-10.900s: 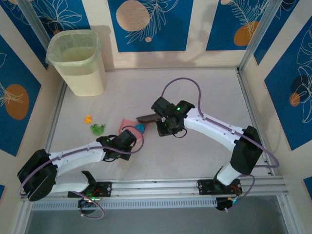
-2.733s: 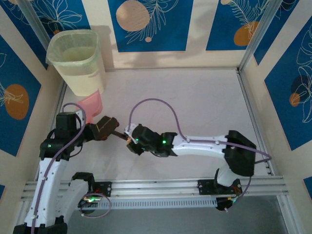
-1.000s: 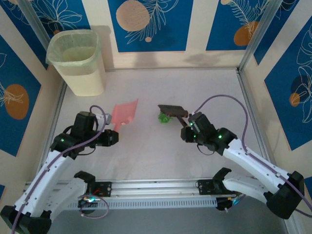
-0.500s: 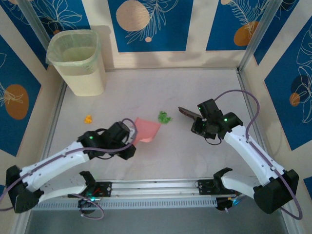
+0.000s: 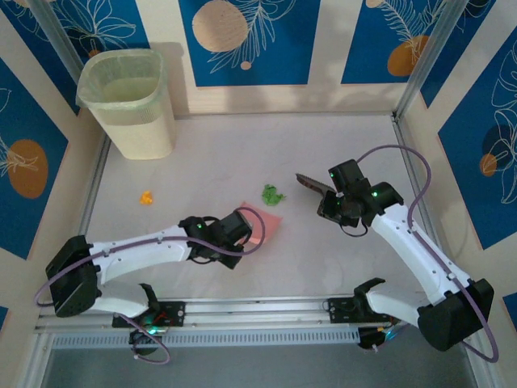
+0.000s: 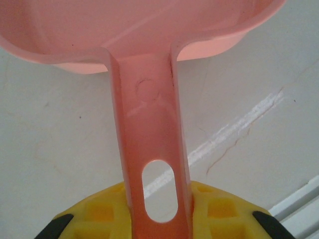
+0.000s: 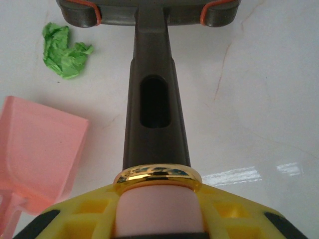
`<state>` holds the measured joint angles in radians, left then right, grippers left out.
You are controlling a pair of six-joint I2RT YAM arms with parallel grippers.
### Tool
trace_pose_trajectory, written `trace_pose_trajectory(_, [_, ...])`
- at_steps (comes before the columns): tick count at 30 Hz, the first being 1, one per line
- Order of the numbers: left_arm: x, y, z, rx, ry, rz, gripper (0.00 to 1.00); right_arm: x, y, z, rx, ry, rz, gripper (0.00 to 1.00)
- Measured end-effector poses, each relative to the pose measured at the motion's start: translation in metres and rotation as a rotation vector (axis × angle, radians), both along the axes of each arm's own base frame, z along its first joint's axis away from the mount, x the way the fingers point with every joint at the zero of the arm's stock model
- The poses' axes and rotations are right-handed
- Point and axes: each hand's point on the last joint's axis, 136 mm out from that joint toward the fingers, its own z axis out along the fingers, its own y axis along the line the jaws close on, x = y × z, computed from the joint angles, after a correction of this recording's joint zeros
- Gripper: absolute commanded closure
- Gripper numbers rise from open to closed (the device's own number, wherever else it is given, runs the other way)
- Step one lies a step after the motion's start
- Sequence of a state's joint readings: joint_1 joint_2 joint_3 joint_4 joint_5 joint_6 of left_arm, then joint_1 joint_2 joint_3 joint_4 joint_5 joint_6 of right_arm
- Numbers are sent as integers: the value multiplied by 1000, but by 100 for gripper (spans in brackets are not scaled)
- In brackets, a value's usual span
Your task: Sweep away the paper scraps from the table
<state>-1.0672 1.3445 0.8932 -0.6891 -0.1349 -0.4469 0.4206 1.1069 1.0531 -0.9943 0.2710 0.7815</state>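
A green paper scrap [image 5: 272, 194] [image 7: 65, 47] lies mid-table, and an orange scrap [image 5: 146, 197] lies apart at the left. My left gripper [image 5: 236, 232] [image 6: 159, 215] is shut on the handle of the pink dustpan [image 5: 268, 226] [image 6: 144, 99], whose pan sits just below and slightly left of the green scrap. My right gripper [image 5: 340, 200] [image 7: 158, 211] is shut on the pale pink grip of the brush handle [image 7: 154, 114]. The brush head [image 5: 311, 183] [image 7: 149, 12] is to the right of the green scrap, apart from it. The dustpan's mouth [image 7: 42, 149] faces the scrap.
A pale yellow waste bin [image 5: 129, 101] stands in the table's far left corner. Patterned blue-and-beige walls and aluminium rails [image 5: 408, 170] bound the pale table [image 5: 339, 137]. My left arm lies across the near left part of the table.
My left gripper has carried the dustpan to the right, closer under the green scrap. The right gripper and brush have moved to the right.
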Motion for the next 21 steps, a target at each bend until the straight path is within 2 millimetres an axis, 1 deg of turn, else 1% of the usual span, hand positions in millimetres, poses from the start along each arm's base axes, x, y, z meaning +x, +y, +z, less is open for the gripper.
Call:
trace_pose_trajectory(4, [5,-6,-6,3,-16,-26,100,12,3,11,-12,-12,11,100])
trace_pose_trajectory(8, [7,-7,-15,-1,-18,-34,100,26,11,13,-30,4,27,100])
trace_pose_trajectory(11, [5,-7,-24,-1,-8,-45,100,37,21,11,-60,28,62,100])
trace_pose_trajectory(16, [4,-5,-35,14,15,-45,100,54,46,4,-153,60,153,100])
trace_pose_trajectory(21, [8,-7,-40,12,18,-34,100,61,62,-10,-235,90,227,100])
